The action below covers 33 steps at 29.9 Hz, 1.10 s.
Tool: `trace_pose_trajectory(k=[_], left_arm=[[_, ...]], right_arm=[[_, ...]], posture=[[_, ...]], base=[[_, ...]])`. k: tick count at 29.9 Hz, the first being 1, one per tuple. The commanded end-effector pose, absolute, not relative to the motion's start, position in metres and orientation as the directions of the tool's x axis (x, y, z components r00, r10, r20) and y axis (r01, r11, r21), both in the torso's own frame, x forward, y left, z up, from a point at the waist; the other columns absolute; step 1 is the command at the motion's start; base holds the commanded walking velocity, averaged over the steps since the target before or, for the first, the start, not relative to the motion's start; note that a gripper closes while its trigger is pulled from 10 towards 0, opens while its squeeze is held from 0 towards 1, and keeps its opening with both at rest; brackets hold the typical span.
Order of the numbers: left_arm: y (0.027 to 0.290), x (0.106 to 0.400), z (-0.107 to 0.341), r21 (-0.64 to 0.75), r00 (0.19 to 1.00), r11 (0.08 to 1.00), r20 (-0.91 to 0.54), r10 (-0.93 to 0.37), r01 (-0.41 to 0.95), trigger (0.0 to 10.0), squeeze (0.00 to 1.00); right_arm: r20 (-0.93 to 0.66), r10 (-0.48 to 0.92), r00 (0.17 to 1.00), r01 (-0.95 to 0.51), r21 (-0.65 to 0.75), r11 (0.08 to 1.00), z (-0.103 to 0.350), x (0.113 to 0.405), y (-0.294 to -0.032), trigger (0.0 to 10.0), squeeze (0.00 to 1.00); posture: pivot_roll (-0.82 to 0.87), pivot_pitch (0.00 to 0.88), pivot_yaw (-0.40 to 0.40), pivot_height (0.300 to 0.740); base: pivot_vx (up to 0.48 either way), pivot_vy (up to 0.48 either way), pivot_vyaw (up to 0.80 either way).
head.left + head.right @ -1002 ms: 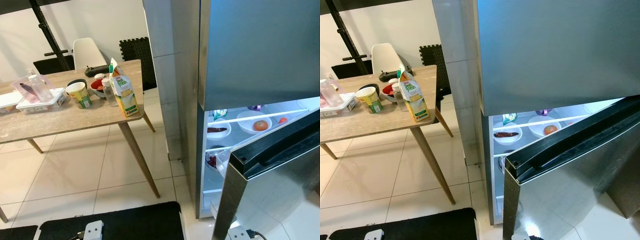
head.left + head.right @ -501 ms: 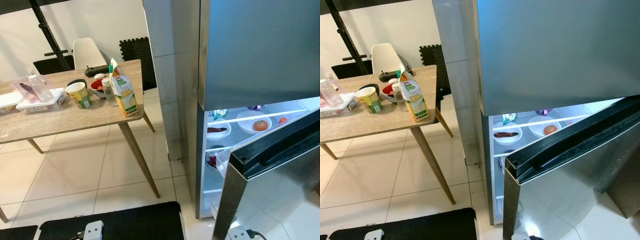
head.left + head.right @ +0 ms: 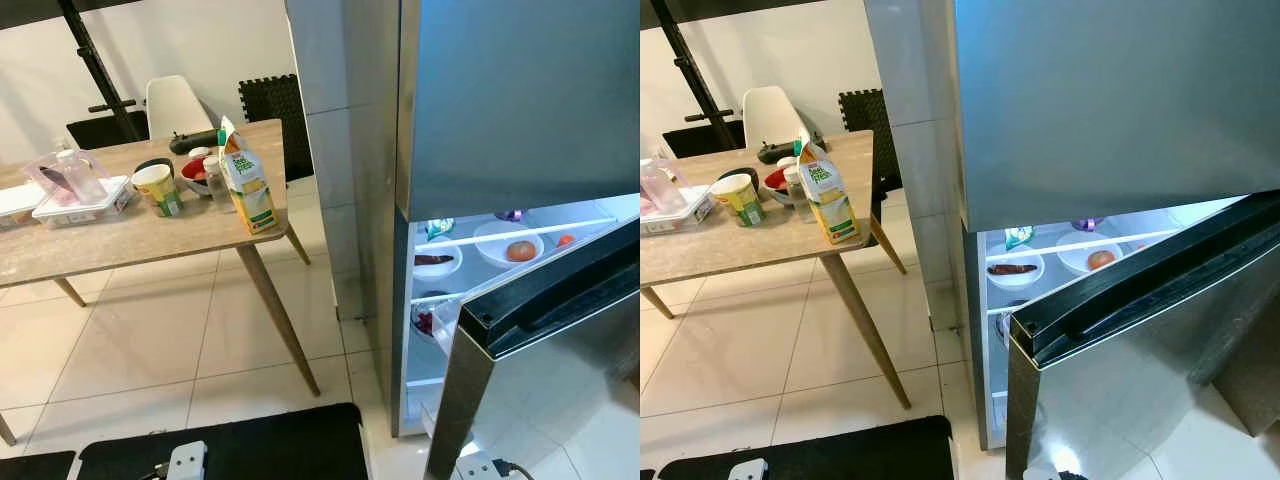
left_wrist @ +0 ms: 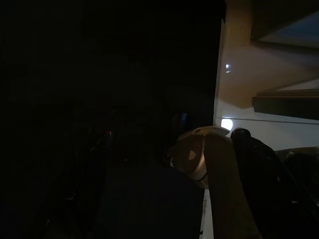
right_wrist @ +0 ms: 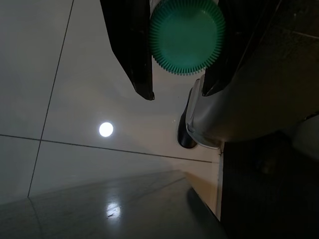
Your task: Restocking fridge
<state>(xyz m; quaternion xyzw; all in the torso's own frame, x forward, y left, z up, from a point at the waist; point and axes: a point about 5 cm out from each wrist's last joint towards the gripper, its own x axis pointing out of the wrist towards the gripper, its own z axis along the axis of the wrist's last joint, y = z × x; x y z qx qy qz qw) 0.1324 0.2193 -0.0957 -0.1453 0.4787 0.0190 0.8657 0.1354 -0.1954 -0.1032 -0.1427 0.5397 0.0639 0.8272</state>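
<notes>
The steel fridge (image 3: 500,100) stands at the right, and its lower door (image 3: 545,310) hangs open toward me. On the lit shelves inside sit a white bowl with an orange fruit (image 3: 508,246) and a bowl with a dark red item (image 3: 436,262). At the left, a wooden table (image 3: 130,240) holds a juice carton (image 3: 247,182), a yellow cup (image 3: 158,189), a red bowl (image 3: 195,172) and a clear container (image 3: 80,195). In the right wrist view, my right gripper (image 5: 178,93) is shut on a bottle with a green ribbed cap (image 5: 187,35), over pale floor tiles. The left wrist view is very dark.
A black mat (image 3: 230,445) lies on the tiled floor in front of me, with a white part of my left arm showing at its near edge. A white chair (image 3: 177,103) and black foam mats (image 3: 270,100) stand behind the table. The table's slanted leg (image 3: 280,320) reaches toward the fridge.
</notes>
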Motion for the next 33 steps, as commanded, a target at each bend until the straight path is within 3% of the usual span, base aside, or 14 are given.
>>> trace_pose_trajectory(k=[1,33], left_arm=[[0.2268,0.132,-0.0942,-0.212,0.54,0.962,-0.837,-0.088,-0.173,10.0,0.0],[0.2236,0.1319,-0.095,-0.219,0.541,0.96,-0.836,-0.091,-0.176,10.0,0.0]], right_arm=[[-0.915,-0.03,0.402,-0.265,-0.148,0.953,-0.1043,0.1349,-0.1885,10.0,0.0],[-0.915,-0.034,0.403,-0.275,-0.156,0.949,-0.1038,0.1353,-0.1914,10.0,0.0]], posture=[[0.01,0.0,0.107,0.74],[0.01,0.0,0.095,0.74]], base=[[0.0,0.0,0.0],[0.0,0.0,0.0]])
